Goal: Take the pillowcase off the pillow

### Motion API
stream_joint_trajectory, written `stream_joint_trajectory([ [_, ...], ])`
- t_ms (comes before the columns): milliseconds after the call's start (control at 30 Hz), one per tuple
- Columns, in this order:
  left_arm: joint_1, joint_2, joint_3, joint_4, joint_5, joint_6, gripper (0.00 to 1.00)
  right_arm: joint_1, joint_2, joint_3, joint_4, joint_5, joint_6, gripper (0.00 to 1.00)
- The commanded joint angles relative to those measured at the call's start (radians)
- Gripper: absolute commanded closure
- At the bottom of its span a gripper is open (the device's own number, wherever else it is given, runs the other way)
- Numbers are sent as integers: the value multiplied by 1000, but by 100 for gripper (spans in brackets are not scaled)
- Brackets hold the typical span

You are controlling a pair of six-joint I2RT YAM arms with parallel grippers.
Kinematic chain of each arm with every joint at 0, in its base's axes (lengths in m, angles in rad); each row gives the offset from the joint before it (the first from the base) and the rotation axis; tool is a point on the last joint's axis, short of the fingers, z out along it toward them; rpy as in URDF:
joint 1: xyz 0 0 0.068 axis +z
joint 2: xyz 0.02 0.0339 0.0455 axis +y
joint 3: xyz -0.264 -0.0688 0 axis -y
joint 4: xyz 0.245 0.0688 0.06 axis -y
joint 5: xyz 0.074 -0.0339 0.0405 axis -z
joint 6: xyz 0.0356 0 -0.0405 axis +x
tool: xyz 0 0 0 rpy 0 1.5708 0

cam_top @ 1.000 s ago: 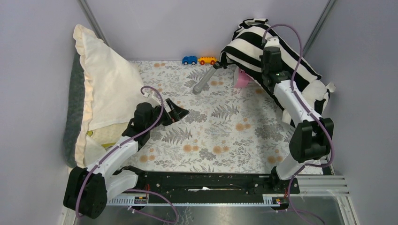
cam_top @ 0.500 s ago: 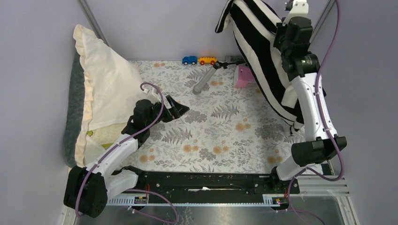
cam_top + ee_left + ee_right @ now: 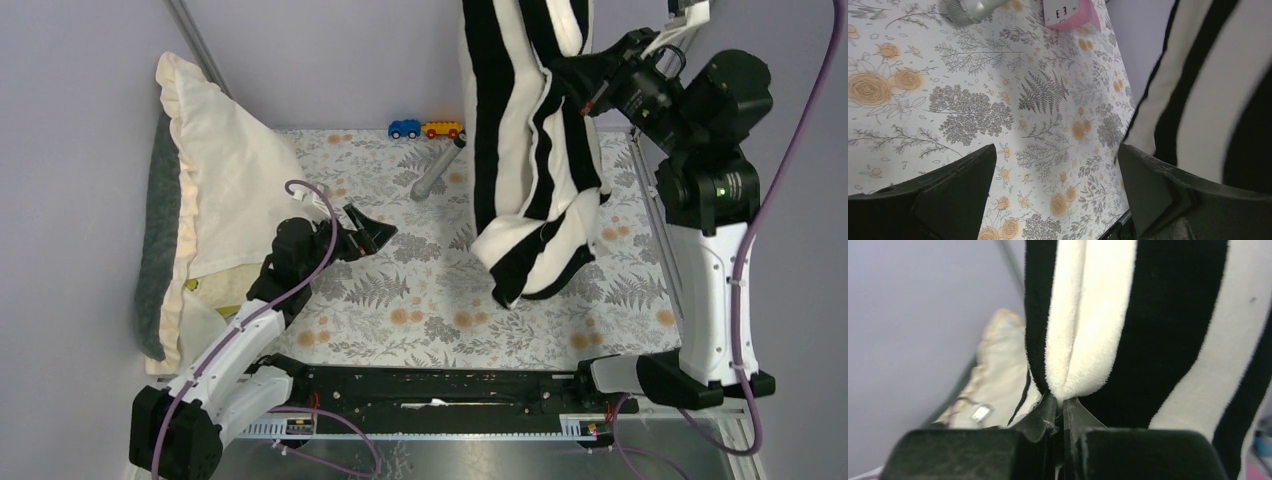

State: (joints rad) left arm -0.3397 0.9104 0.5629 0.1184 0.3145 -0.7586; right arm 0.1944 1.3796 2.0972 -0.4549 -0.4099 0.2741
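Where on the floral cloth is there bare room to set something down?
Bare cloth lies by the rail, between the left tool and the hanging pillowcase, and right of it toward the right arm. Back edge is crowded: toy cars, grey cylinder.

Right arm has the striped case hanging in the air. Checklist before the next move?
1. Grip: right gripper shut on a fold of the pillowcase: ok.
2. Free hand: left gripper open and empty: ok.
3. Clearance: left gripper apart from the pillowcase: ok.
4. Hang: lower end of the pillowcase off the table: cannot tell.
5. Contents: the pillow inside the pillowcase: cannot tell, no opening shows.
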Motion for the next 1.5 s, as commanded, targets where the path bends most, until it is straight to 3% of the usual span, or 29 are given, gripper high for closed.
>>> stream_joint_trajectory([
  [0,-4,-69,6,-52,-95,0,1,10,-148,-159,526,-306,332,100],
  [67,-4,-105,6,-85,-138,-7,1,10,-175,-257,666,-351,457,100],
  [233,-4,-206,-12,-154,-216,-42,1,11,-176,-363,743,-434,641,100],
  [400,-4,-300,-46,-191,-266,-90,1,30,-177,-566,749,-454,749,100],
  [500,-4,-338,-46,-226,-294,-102,1,109,-153,-661,729,-481,765,100],
  [667,-4,-384,-30,-275,-354,-96,1,259,-118,-808,718,-510,672,100],
  [867,-3,-338,-29,-256,-331,-99,1,259,-12,-701,286,-220,258,100],
  [967,-4,-309,-15,-280,-335,-86,1,314,99,-655,243,-406,187,100],
  [1000,-3,-308,-7,-296,-352,-81,1,360,126,-637,209,-401,157,97],
  [1033,-4,-309,4,-320,-377,-77,1,416,142,-628,174,-370,114,88],
  [1100,-4,-321,38,-386,-448,-81,1,524,157,-647,133,-325,37,60],
  [1233,-4,-363,142,-551,-633,-99,1,649,138,-740,80,-318,-38,29],
  [1267,-4,-377,169,-600,-683,-109,1,683,128,-757,34,-262,-95,10],
  [1300,-4,-390,196,-636,-731,-112,1,722,121,-772,-17,-194,-132,2],
  [1467,-4,-468,247,-679,-807,-93,1,844,133,-885,-114,111,-141,0],
])
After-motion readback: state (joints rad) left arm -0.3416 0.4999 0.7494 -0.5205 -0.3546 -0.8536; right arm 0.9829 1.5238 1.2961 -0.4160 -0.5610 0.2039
